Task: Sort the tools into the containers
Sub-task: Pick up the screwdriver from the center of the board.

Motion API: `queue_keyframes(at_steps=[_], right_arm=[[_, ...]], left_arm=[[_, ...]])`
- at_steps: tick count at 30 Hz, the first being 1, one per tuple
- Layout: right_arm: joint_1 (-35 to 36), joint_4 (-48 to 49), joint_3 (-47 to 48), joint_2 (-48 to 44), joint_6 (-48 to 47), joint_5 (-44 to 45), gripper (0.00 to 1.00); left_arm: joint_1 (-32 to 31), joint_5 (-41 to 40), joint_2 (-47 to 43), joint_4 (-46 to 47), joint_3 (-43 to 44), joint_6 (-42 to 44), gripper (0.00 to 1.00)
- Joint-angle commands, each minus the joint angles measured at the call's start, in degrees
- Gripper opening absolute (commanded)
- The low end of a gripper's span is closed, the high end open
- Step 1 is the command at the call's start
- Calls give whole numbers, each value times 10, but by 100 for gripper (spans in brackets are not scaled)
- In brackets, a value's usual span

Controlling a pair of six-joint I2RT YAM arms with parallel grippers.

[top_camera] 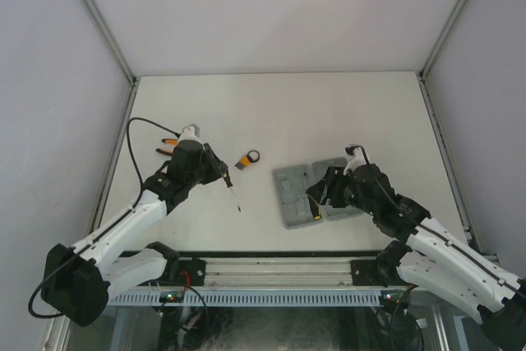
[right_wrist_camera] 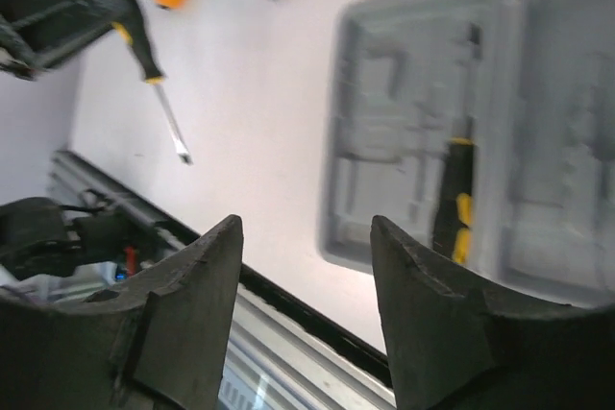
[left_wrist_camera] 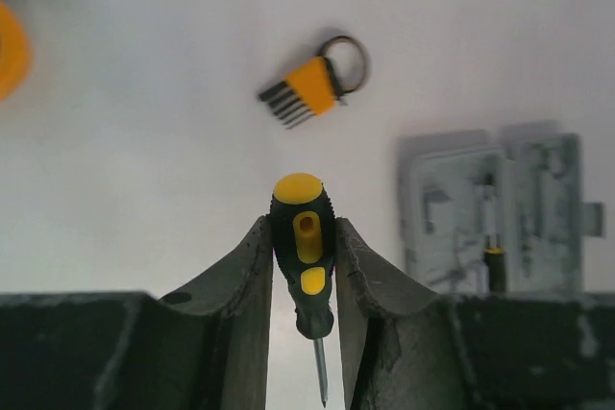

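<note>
The left gripper (left_wrist_camera: 303, 228) clamps a screwdriver (left_wrist_camera: 306, 271) by its handle, likely for carrying. The right gripper (right_wrist_camera: 306, 228) hangs open over the case (right_wrist_camera: 404, 93), where a second screwdriver (right_wrist_camera: 454, 199) lies.

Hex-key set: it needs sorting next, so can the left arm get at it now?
Probably not yet: the left gripper is shut on a screwdriver, though the hex-key set lies just ahead with nothing between.

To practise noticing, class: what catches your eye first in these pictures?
The left gripper clamps a yellow-and-black screwdriver at the table's left side. On the right, the right gripper hangs open over the open grey case, where a second screwdriver lies.
</note>
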Motion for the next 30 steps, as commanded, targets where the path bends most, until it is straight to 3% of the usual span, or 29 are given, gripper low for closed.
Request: queue_keyframes(at_steps=[1, 7, 13, 30], right_arm=[[21, 165, 8, 15, 36, -51, 56], [58, 308, 7, 68, 49, -82, 57], [75, 371, 8, 103, 58, -108, 55], [103, 345, 6, 100, 47, -67, 40]], left_arm=[[-47, 77, -46, 70, 6, 0, 0], [-120, 118, -60, 153, 1, -28, 0], [-169, 157, -50, 251, 5, -44, 0], [-226, 148, -49, 283, 15, -52, 0]])
